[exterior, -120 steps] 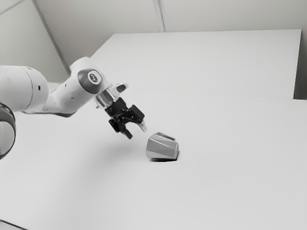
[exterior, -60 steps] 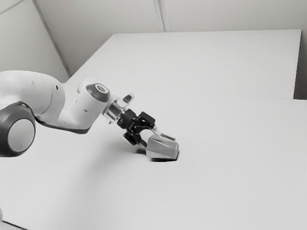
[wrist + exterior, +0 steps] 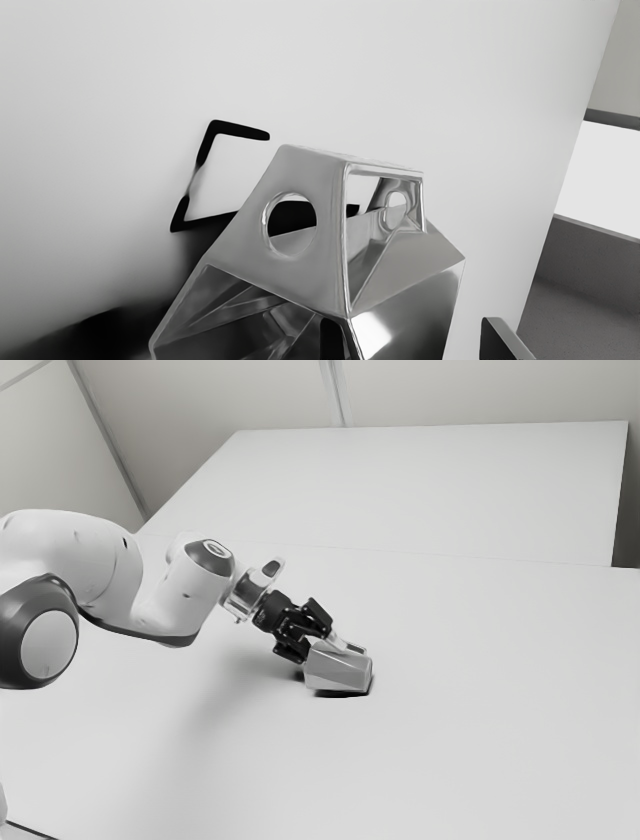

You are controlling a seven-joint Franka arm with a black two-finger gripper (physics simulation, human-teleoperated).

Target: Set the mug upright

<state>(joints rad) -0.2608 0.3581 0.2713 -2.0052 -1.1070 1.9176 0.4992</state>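
Bright, colourless light washes the table (image 3: 480, 760). Black shadow (image 3: 343, 694) edges the mug's (image 3: 338, 670) underside; a softer grey one spreads toward the exterior view's left of the mug. White glare (image 3: 372, 332) burns on one mug facet.

One arm (image 3: 190, 592), one gripper (image 3: 325, 653) with two fingers (image 3: 506, 340) — one mug (image 3: 338, 669) — one table (image 3: 480, 730)

The white Franka arm (image 3: 190, 595) enters from the exterior view's left, bends at a large joint with a dark ring (image 3: 40, 645), and slopes down toward the exterior view's right. Past the silvery wrist (image 3: 242, 595), the black two-finger gripper (image 3: 327, 650) tilts, pointing obliquely downward. In the wrist view, the tips of both fingers (image 3: 504, 341) show at the bottom edge, parted with a wide gap between them.
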